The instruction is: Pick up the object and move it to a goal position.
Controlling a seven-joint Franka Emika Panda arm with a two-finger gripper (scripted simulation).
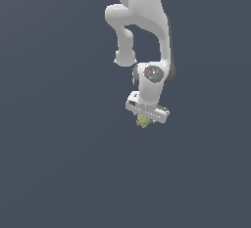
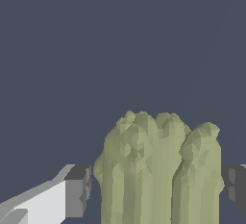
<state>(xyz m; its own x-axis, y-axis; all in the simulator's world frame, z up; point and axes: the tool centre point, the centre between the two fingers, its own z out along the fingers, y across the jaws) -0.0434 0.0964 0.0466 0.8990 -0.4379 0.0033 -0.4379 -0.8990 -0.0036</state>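
Observation:
The object point(image 1: 143, 121) is a small lumpy olive-green chunk that pokes out just below the white hand of the arm in the exterior view. In the wrist view the object point(image 2: 158, 170) fills the space between the two fingers, standing as tall knobbly columns. My gripper point(image 1: 145, 118) holds it: one dark finger pad point(image 2: 79, 189) sits against one flank and the other pad point(image 2: 234, 183) presses the opposite flank. The gripper point(image 2: 156, 192) is shut on the chunk. The lower part of the object is cut off by the picture's edge.
A plain dark blue-grey ground point(image 1: 59, 163) lies all around, with no other objects, containers or edges in either view. The white arm point(image 1: 147, 21) comes down from the top of the exterior view.

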